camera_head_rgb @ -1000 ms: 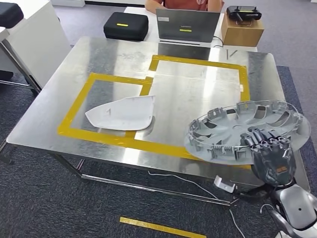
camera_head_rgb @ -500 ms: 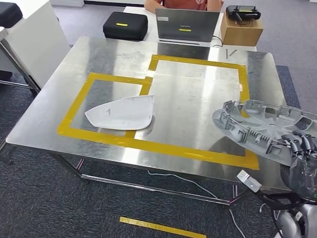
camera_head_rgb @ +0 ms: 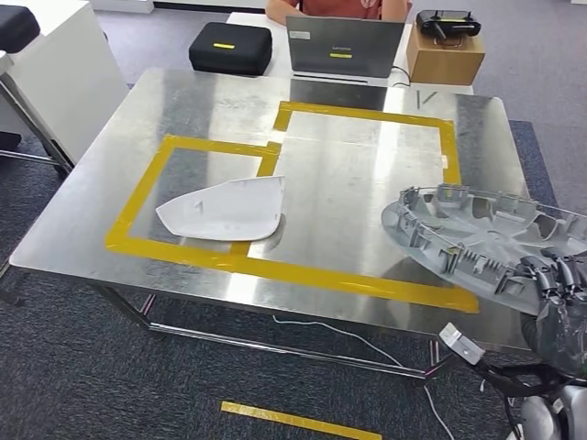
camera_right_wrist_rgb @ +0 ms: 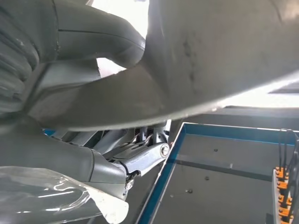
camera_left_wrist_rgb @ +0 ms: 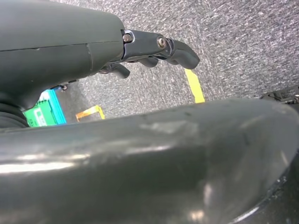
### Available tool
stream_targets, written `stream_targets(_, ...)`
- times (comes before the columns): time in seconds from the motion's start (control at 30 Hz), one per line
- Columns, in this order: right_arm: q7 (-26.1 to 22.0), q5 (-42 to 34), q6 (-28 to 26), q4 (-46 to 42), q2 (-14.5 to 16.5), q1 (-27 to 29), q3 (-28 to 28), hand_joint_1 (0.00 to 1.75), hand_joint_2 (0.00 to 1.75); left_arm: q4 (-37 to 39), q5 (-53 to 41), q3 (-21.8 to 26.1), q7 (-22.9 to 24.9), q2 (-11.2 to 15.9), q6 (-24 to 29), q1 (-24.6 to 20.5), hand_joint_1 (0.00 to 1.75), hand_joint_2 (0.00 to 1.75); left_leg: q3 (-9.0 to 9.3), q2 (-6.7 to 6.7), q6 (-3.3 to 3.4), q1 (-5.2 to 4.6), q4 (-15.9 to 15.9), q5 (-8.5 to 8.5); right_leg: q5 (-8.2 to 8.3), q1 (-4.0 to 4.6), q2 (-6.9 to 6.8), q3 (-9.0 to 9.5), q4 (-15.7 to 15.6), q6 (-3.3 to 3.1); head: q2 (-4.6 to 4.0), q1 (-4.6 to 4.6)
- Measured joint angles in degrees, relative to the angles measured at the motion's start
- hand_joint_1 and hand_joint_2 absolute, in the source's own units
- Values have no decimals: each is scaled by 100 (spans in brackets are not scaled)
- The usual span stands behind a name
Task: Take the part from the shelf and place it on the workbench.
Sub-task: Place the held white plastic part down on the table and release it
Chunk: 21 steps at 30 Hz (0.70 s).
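A grey wheel cover (camera_head_rgb: 478,238) hangs tilted, hollow side up, over the right front corner of the steel workbench (camera_head_rgb: 346,183). My right hand (camera_head_rgb: 560,312) grips its near rim from below, at the lower right of the head view. Up close, the cover's dark underside (camera_right_wrist_rgb: 218,56) lies across that hand (camera_right_wrist_rgb: 88,163). A white curved part (camera_head_rgb: 225,209) lies flat in the left yellow-taped square. The large taped rectangle (camera_head_rgb: 359,280) beside it is bare, with the cover's far edge above its right corner. My left hand (camera_left_wrist_rgb: 151,46) hangs over grey carpet, fingers stretched out and holding nothing.
At the back stand a laptop (camera_head_rgb: 344,46), a black case (camera_head_rgb: 232,46) and a cardboard box (camera_head_rgb: 444,53) with a controller on top; a person sits behind them. A white cabinet (camera_head_rgb: 62,73) is at the left. A blue-rimmed tray (camera_right_wrist_rgb: 225,177) lies below my right hand.
From a second ago the wheel cover swung right and tipped, then edged slightly back left over the table corner. My right hand dropped lower in the picture. The white part stayed put.
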Motion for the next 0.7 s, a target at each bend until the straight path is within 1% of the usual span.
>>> stream_targets(0.23,-169,1,0,3,56,-12,-74,175,175,0,63,-27,69,0,4,-4,0,0,0,0,0,0,0,0,0,-1,0,1,0,0,0,-1)
stream_targets(0.37,-170,1,1,37,56,-73,-70,175,175,0,65,-55,80,0,3,-10,0,0,-1,0,0,0,0,0,0,0,0,1,0,0,0,-2)
stream_targets(0.6,38,2,1,173,45,-247,-7,175,175,0,69,-145,87,0,2,-19,0,0,0,0,0,0,0,0,1,0,0,1,0,0,0,-1)
stream_targets(0.7,237,2,1,250,-14,-319,85,175,175,0,80,-173,87,0,1,-20,0,0,0,0,0,0,0,0,1,0,0,1,0,0,0,-2)
